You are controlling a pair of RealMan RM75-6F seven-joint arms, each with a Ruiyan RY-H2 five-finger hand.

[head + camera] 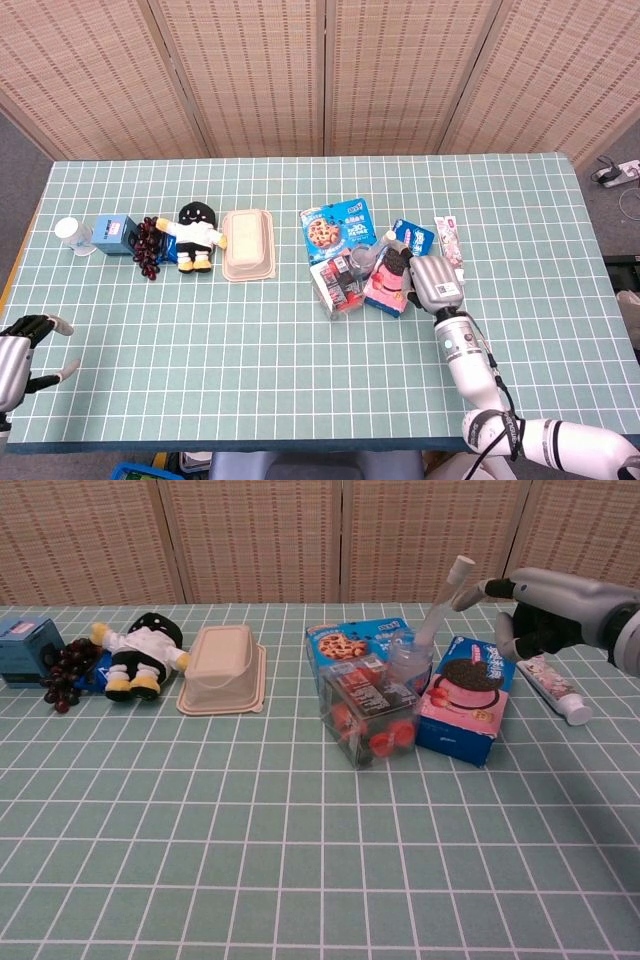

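Note:
My right hand (431,279) hovers above the right end of the pink cookie box (391,276), fingers apart and holding nothing. In the chest view the right hand (548,606) is raised over the pink cookie box (464,705), one fingertip close to the top of the white toothbrush (446,598) that leans in a clear cup (409,663). A toothpaste tube (553,686) lies just right of the box. My left hand (19,349) stays at the table's near left corner, fingers spread and empty, seen only in the head view.
Left of the pink box sit a clear tub with red items (369,716) and a blue cookie box (347,641). Further left lie a beige lidded container (248,243), a plush doll (196,236), dark grapes (148,246), a small blue box (114,235) and a white cup (69,232).

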